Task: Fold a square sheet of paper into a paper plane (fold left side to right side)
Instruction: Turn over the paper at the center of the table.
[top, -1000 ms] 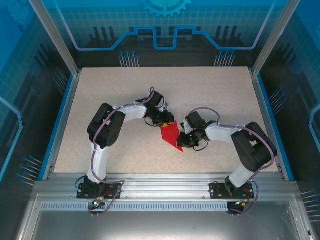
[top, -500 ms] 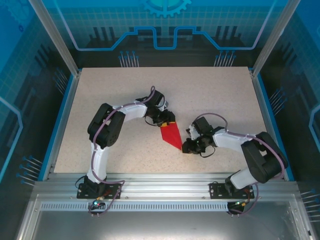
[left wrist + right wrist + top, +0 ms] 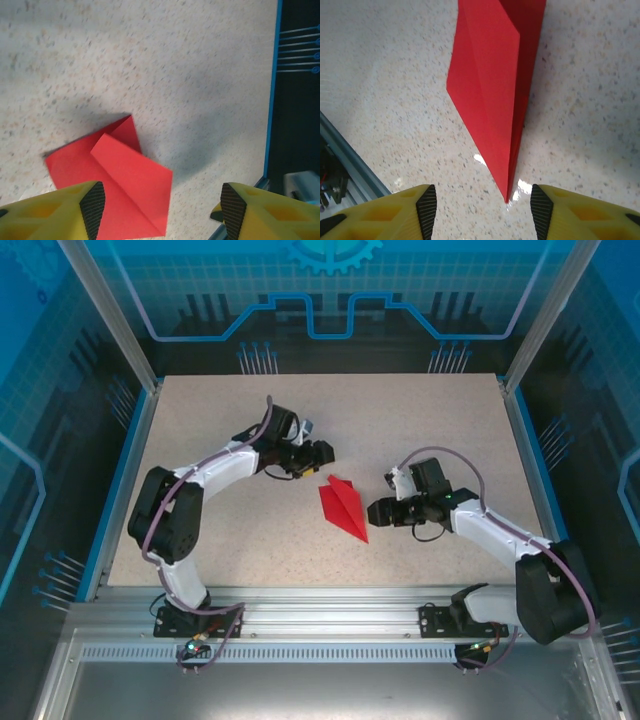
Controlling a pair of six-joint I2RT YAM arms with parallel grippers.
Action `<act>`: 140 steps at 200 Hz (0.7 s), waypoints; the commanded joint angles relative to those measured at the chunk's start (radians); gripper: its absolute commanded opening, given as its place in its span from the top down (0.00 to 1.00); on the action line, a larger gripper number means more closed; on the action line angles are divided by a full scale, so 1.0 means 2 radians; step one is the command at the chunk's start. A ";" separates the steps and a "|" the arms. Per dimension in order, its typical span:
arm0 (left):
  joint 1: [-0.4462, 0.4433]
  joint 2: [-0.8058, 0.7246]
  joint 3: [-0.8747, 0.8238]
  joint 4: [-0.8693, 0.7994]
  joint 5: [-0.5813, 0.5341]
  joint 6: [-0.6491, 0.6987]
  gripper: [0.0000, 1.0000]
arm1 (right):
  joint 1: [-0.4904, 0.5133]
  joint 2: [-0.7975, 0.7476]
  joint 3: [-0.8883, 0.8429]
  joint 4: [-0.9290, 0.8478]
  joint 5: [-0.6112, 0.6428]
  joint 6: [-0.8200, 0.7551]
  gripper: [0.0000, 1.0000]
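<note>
The red paper plane [image 3: 343, 506] lies flat on the speckled table [image 3: 430, 420], near the middle, with its sharp nose pointing toward the near edge and slightly right. The left gripper [image 3: 322, 451] sits just beyond the plane's blunt tail, clear of it. From the left wrist its yellow fingers [image 3: 92, 207] stand wide with tabletop and part of the plane showing between them, and the folded paper [image 3: 115, 180] spreads out past the left fingertip. The right gripper [image 3: 372, 511] hovers just to the right of the nose, also apart from it. From the right wrist its jaws gape wide and grip nothing, and the plane's tip [image 3: 509, 197] ends just short of the gap between the black pads [image 3: 426, 210]. The centre crease runs straight up the paper there.
</note>
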 commanded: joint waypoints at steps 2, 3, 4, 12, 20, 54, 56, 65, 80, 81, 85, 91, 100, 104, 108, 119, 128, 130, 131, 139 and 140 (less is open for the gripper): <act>-0.008 0.016 -0.036 0.039 0.027 -0.027 0.35 | -0.009 0.000 0.008 0.043 -0.021 -0.006 0.43; -0.009 0.017 -0.036 0.040 0.028 -0.027 0.35 | -0.009 0.000 0.008 0.044 -0.021 -0.005 0.43; -0.009 0.019 -0.037 0.042 0.028 -0.028 0.35 | -0.009 0.000 0.008 0.044 -0.021 -0.005 0.43; -0.012 0.028 -0.036 0.049 0.031 -0.031 0.36 | -0.010 0.002 0.008 0.048 -0.021 -0.003 0.42; -0.017 0.038 -0.033 0.060 0.036 -0.036 0.37 | -0.010 0.002 0.007 0.050 -0.020 -0.001 0.42; -0.026 0.083 -0.004 0.067 0.041 -0.044 0.40 | -0.012 -0.002 0.002 0.050 -0.018 0.004 0.40; -0.027 0.085 -0.003 0.066 0.041 -0.044 0.40 | -0.012 -0.003 0.002 0.050 -0.018 0.004 0.40; -0.028 0.097 0.005 0.064 0.041 -0.044 0.41 | -0.013 -0.004 0.001 0.048 -0.019 0.005 0.40; -0.031 0.113 0.015 0.062 0.041 -0.045 0.42 | -0.014 -0.007 0.001 0.045 -0.019 0.003 0.40; -0.032 0.116 0.016 0.062 0.042 -0.045 0.43 | -0.014 -0.008 0.001 0.044 -0.019 0.003 0.40; -0.032 0.119 0.019 0.063 0.043 -0.046 0.43 | -0.015 -0.009 0.002 0.044 -0.019 0.004 0.39; -0.034 0.124 0.021 0.066 0.045 -0.047 0.44 | -0.017 -0.011 0.001 0.042 -0.020 0.004 0.39; -0.037 0.130 0.027 0.069 0.048 -0.049 0.46 | -0.020 -0.015 -0.002 0.043 -0.023 0.003 0.38; -0.037 0.133 0.028 0.069 0.049 -0.049 0.48 | -0.022 -0.017 -0.003 0.045 -0.025 0.004 0.38; -0.038 0.135 0.031 0.070 0.050 -0.050 0.50 | -0.024 -0.019 -0.004 0.046 -0.027 0.005 0.38; -0.040 0.139 0.037 0.073 0.053 -0.051 0.55 | -0.033 -0.025 -0.010 0.055 -0.037 0.010 0.37; -0.040 0.140 0.038 0.077 0.056 -0.052 0.59 | -0.042 -0.030 -0.014 0.064 -0.049 0.016 0.35; -0.040 0.139 0.037 0.078 0.057 -0.052 0.60 | -0.043 -0.032 -0.016 0.066 -0.052 0.017 0.35; -0.041 0.139 0.037 0.079 0.057 -0.053 0.61 | -0.044 -0.032 -0.016 0.067 -0.053 0.018 0.35; -0.041 0.139 0.038 0.081 0.059 -0.053 0.64 | -0.050 -0.036 -0.021 0.077 -0.063 0.023 0.33; -0.041 0.139 0.038 0.081 0.059 -0.053 0.64 | -0.051 -0.038 -0.021 0.078 -0.064 0.024 0.33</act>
